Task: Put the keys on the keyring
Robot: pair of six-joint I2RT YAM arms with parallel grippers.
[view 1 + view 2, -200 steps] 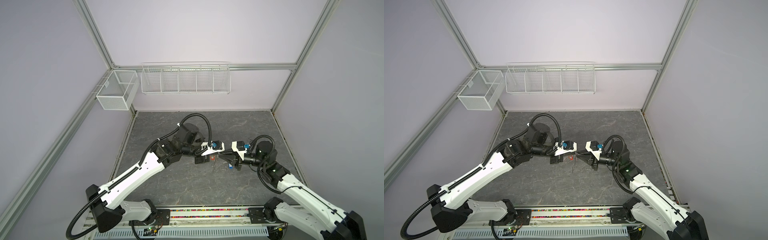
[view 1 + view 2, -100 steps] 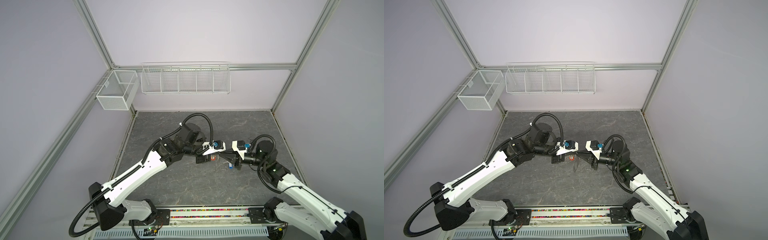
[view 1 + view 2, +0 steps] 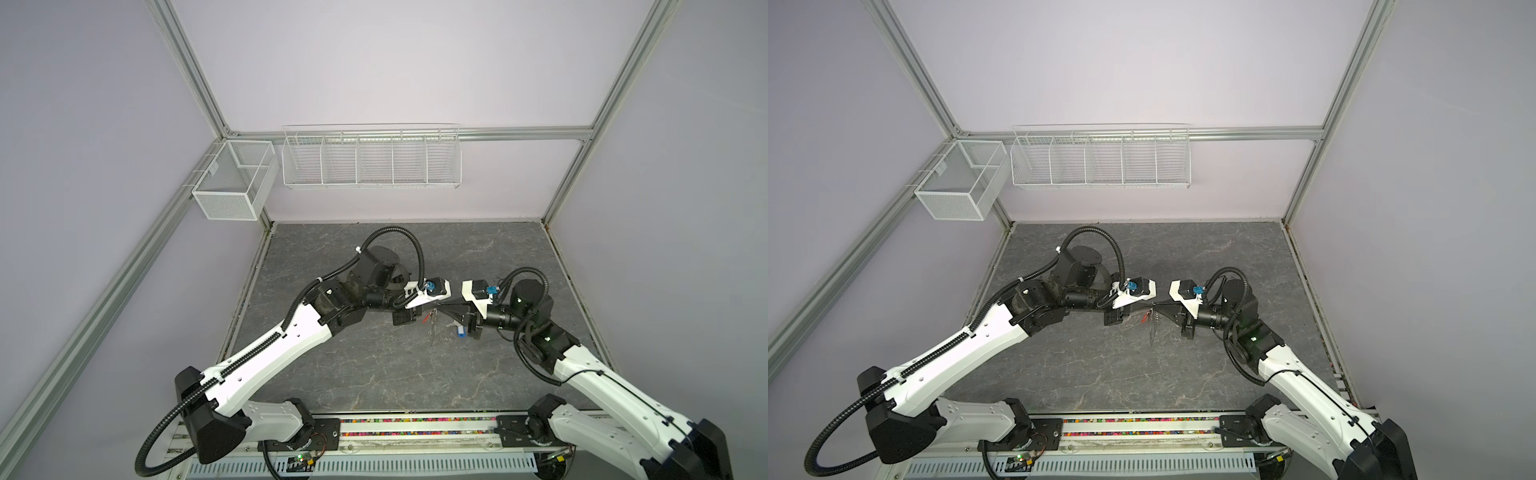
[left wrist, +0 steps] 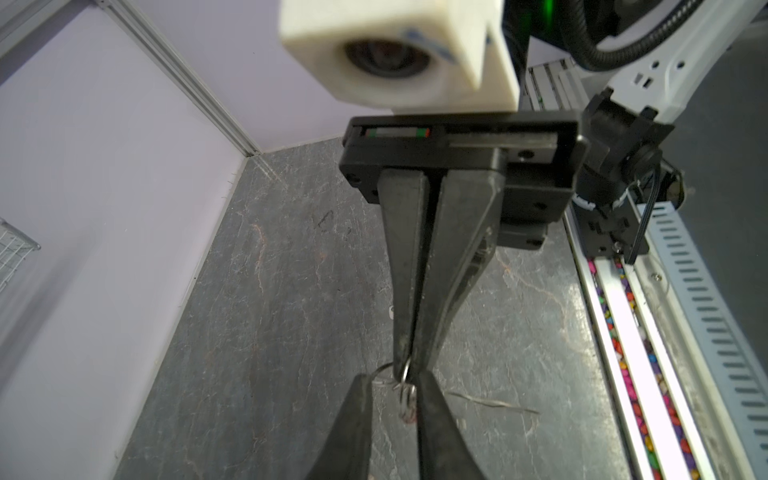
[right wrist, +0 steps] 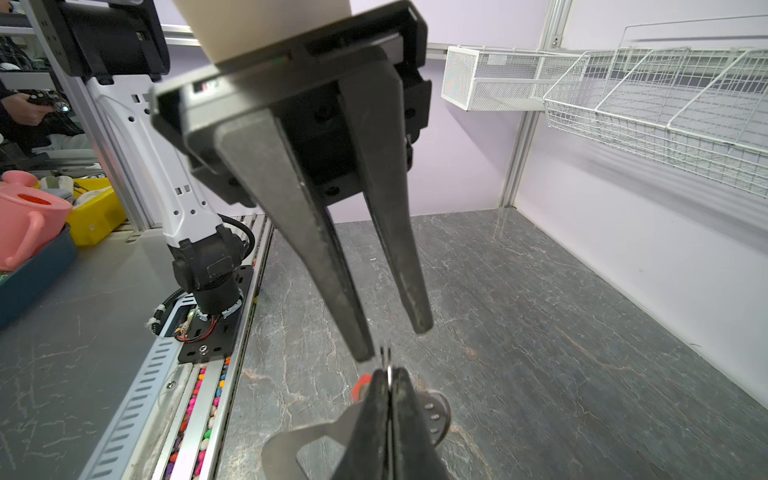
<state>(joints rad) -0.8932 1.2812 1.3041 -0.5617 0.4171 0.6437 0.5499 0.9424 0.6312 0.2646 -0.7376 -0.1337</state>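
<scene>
the left tool (image 5: 392, 340) has just spread apart and let go. the right tool (image 5: 388, 376), pressed together, now pinches the keyring (image 5: 316, 430) by a small ring (image 4: 406, 372) above the desk (image 5: 540, 332). the red key (image 5: 361, 383) hangs with it, so 1 looks done. the blue key (image 3: 460, 331) lies on the desk.

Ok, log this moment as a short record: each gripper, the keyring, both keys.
left gripper: open, tips beside the pinched ring, holding nothing
right gripper: shut on a small metal ring of the keyring
keyring: tan-grey holder hanging below the right gripper, off the table
red-tagged key: hanging next to the pinched ring; cannot tell if it is threaded on
blue-tagged key: lying on the table near the right gripper, apart from the keyring
</scene>
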